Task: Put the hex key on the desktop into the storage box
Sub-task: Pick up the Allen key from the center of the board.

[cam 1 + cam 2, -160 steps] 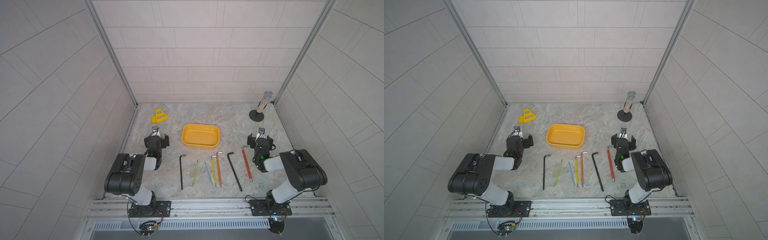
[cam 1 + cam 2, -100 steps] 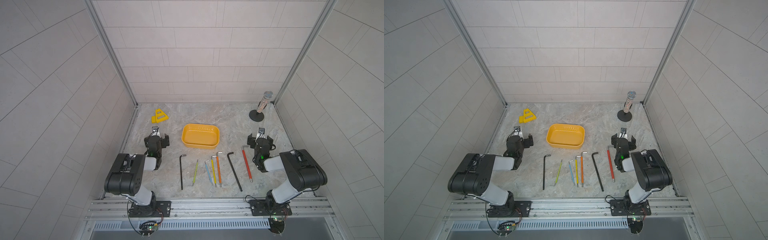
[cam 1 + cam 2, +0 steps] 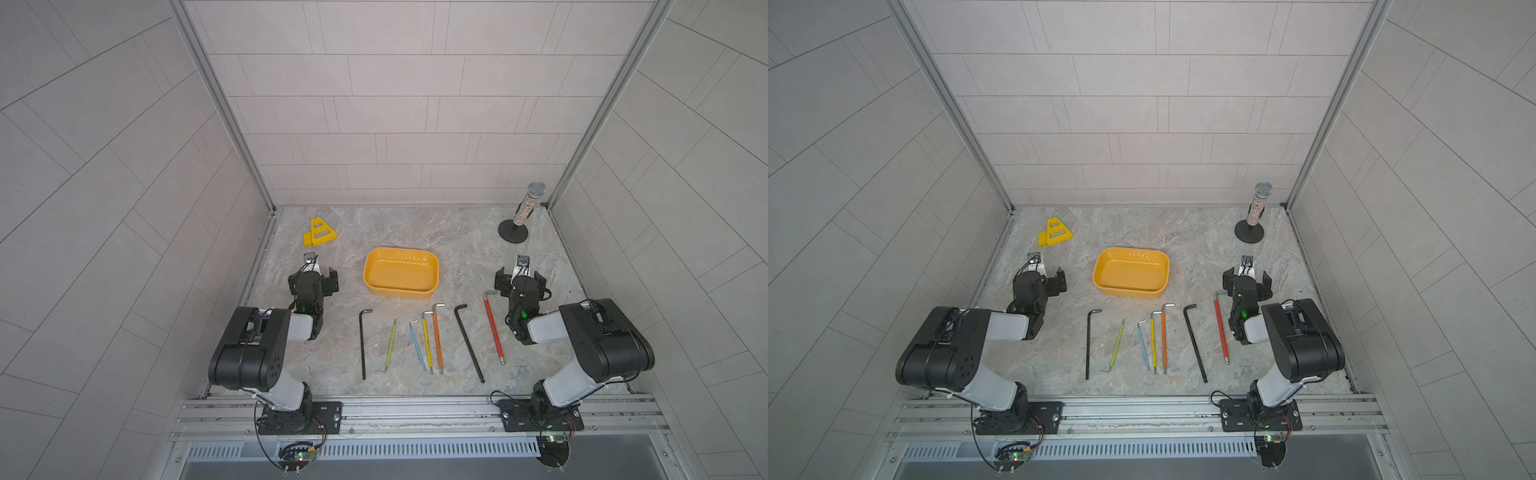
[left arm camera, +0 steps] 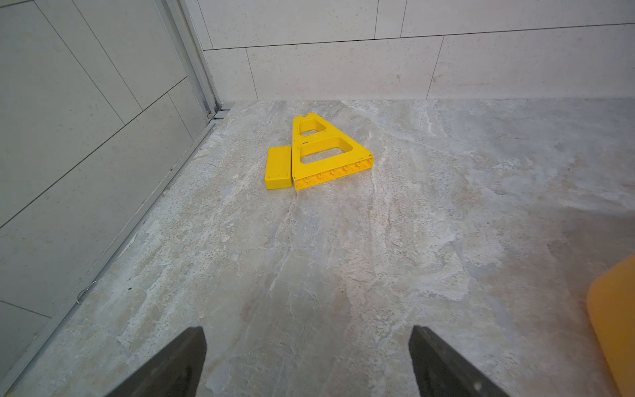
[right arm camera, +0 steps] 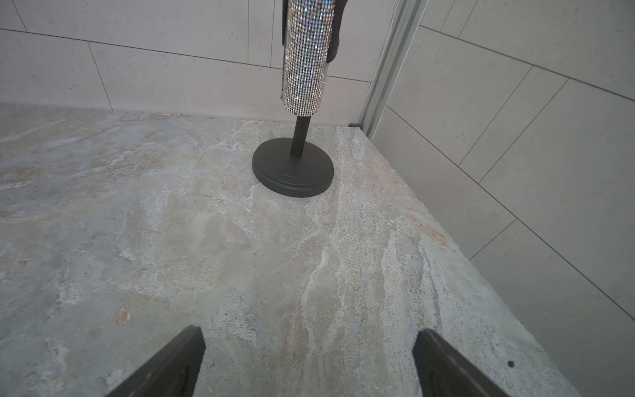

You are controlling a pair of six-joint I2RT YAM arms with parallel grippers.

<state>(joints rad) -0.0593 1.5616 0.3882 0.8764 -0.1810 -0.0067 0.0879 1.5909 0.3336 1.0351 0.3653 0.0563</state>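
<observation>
Jaws wide, empty on left gripper (image 4: 307, 329) & right gripper (image 5: 309, 331). Hex keys (image 3: 427, 343) in row on desktop (image 3: 457, 249), lower ctr of frame, just below empty storage box (image 3: 399, 293). You grab red hex key (image 3: 493, 328) mid-shaft, jaws crosswise.

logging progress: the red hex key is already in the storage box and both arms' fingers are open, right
No: the storage box is empty in both top views. The red hex key lies on the desktop. The left fingers and right fingers are open.
</observation>
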